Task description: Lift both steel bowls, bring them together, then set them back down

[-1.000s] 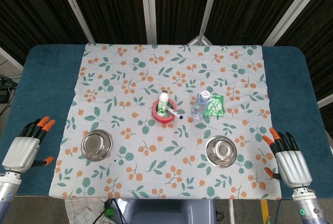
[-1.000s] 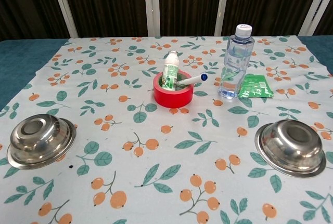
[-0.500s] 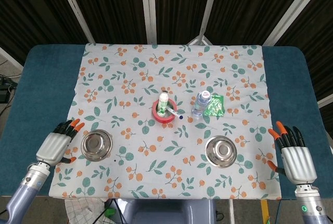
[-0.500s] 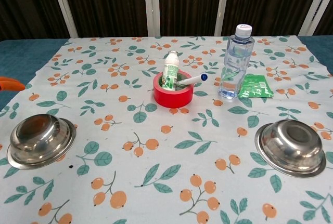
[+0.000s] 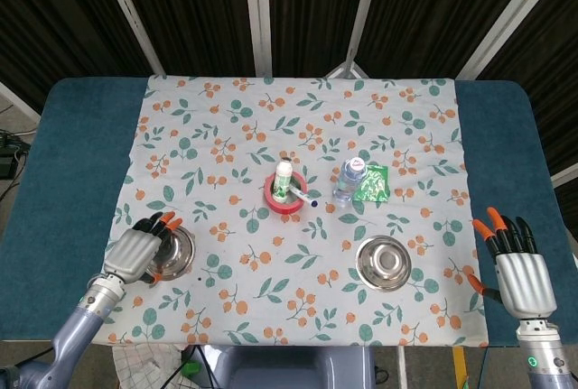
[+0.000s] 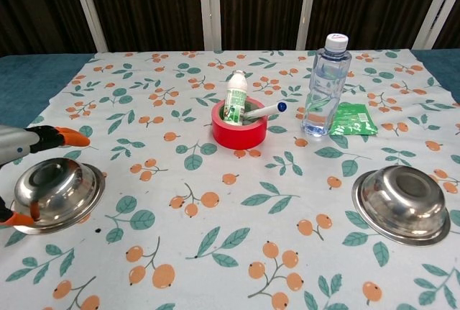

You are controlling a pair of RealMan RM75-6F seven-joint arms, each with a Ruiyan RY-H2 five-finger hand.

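While spread over the left steel bowl (image 5: pixel 172 251) with fingers apart and thumb low at its near rim, left hand (image 5: pixel 137 251) grips nothing yet. Right hand (image 5: pixel 517 272) open too, fingers splayed, well apart from the right steel bowl (image 5: pixel 384 263). Both bowls resting on the floral cloth (image 5: pixel 298 127) on the table (image 5: pixel 72 154), either side of red tape roll (image 5: pixel 285 198) and water bottle (image 5: pixel 348 180).
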